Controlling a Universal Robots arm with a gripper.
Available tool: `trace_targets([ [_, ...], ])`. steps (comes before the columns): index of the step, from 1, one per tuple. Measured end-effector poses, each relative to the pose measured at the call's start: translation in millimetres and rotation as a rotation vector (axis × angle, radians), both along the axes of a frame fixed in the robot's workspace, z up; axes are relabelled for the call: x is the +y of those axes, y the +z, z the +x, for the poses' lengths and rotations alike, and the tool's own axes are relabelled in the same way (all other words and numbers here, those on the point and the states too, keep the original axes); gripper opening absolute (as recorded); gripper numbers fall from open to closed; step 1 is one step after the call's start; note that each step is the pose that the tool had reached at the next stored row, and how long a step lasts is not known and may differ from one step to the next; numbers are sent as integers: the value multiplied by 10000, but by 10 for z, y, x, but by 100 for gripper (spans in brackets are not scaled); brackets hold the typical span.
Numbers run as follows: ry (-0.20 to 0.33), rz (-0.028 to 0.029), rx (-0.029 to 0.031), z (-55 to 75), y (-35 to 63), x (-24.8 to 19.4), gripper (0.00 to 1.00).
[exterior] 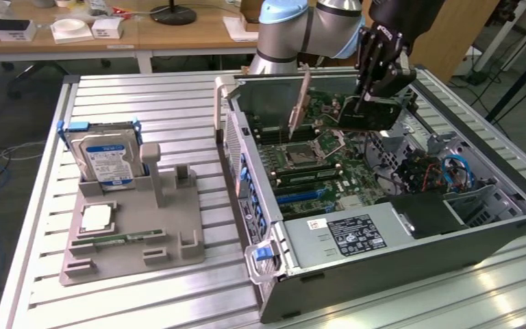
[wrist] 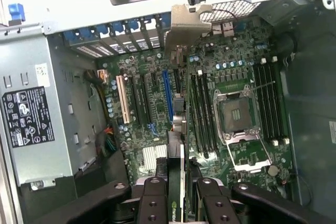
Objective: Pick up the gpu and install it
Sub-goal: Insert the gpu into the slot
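The gpu hangs above the open computer case, with my gripper shut on its black cooler block. In the wrist view the gpu is seen edge-on between the two black fingers. It runs out to its silver end bracket near the case's rear slot openings. The card hovers over the motherboard, roughly in line with the blue slot and clear of it. In the exterior view the bracket stands upright, above the board.
The power supply fills the near end of the case. On the exterior view's left, a grey holder carries a hard drive, a processor and a memory strip. The case's side wall stands between holder and board.
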State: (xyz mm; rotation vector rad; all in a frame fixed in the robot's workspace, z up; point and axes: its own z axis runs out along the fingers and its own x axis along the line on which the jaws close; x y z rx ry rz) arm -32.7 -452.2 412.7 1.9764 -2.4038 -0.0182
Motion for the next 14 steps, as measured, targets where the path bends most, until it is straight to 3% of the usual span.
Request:
trace_targets([
  [4,180,42,-41,1,-2,0,26],
  [14,388,43,-55,0,-24,0,26],
])
